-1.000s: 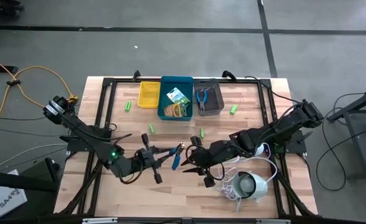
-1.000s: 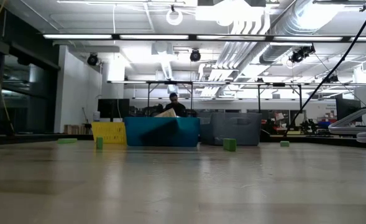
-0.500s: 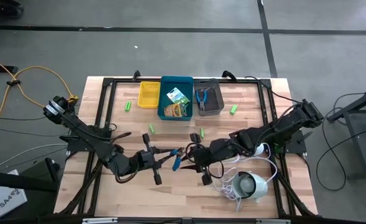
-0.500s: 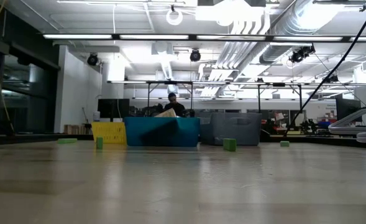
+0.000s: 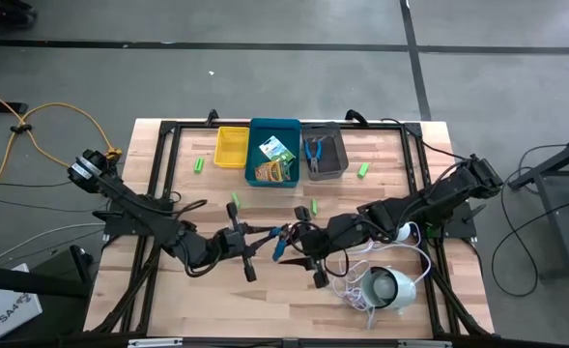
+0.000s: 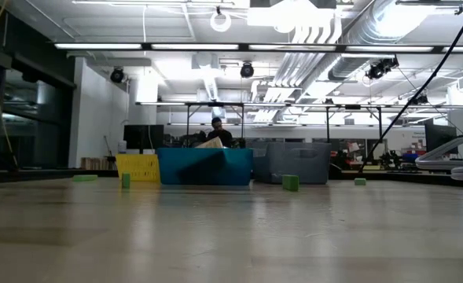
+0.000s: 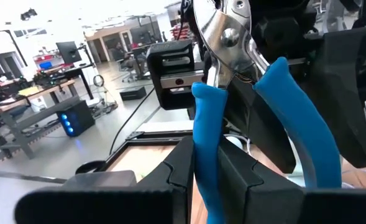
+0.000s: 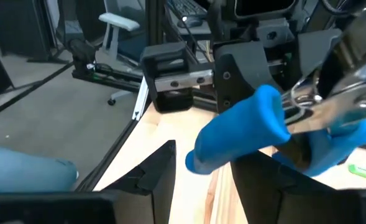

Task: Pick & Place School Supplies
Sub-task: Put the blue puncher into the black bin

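Just on the near side of the blue bin (image 5: 274, 153), at mid-table, the left gripper (image 5: 265, 235) is clamped on one handle of the blue-handled pliers (image 5: 280, 242). The right gripper (image 5: 299, 244) faces it, fingers apart around the other handle. Beyond, a second pair (image 5: 315, 150) lies in the grey bin (image 5: 338, 155).

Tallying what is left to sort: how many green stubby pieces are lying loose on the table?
4: one left of the yellow bin, one right of the grey bin, two mid-table. The arms might hide others.
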Controlling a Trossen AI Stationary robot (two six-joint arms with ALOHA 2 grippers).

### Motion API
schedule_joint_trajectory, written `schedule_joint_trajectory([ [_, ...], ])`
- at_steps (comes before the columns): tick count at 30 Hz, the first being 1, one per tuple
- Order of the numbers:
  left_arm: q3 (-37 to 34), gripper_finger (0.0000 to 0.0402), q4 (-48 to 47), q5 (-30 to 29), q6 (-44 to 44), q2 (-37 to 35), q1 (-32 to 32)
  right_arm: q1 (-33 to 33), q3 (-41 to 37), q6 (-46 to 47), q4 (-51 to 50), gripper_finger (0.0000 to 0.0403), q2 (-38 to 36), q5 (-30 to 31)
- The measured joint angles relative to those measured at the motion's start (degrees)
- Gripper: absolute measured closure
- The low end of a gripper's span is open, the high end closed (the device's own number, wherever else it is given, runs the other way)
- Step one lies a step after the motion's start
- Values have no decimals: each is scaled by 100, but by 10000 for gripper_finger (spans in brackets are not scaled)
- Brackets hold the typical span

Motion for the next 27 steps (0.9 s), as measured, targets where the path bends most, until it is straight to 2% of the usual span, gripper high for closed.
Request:
schedule_joint_trajectory([
  [14, 2, 362, 81, 265, 277, 2, 199, -146, 0, 0, 225, 267, 2, -200],
  [27, 2, 362, 123, 318, 523, 7, 199, -151, 0, 70, 151, 334, 9, -345],
])
